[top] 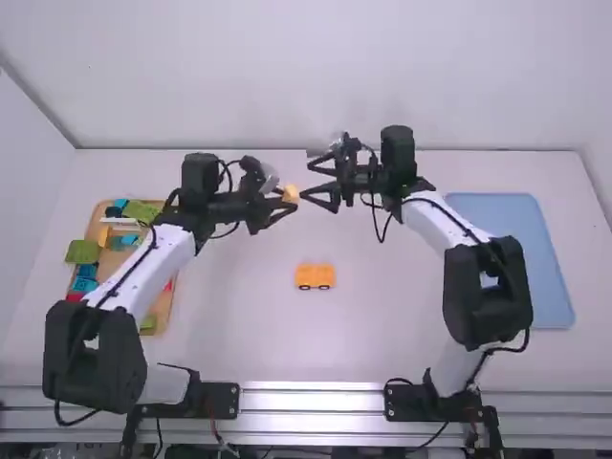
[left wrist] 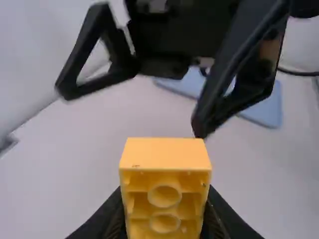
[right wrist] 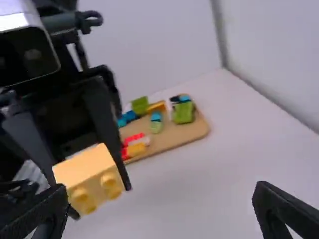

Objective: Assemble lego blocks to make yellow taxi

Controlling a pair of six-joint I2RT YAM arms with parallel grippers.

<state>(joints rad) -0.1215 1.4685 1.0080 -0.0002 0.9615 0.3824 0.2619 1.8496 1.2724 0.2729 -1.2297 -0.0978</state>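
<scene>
- One block [top: 291, 193], clamped in my left gripper [top: 286, 199]; left wrist view details studs [left wrist: 164, 196].
- My right gripper [top: 306, 180]: spread wide, empty, facing it.
- Yellow piece [top: 315, 276], on table [top: 373, 335].
- Tray [top: 164, 316], left; blue mat [top: 507, 229], right.

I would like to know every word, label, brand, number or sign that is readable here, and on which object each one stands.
None: no text can be read on anything here.
That includes the raised yellow block, the small wheeled piece, the wooden tray and the blue mat.
</scene>
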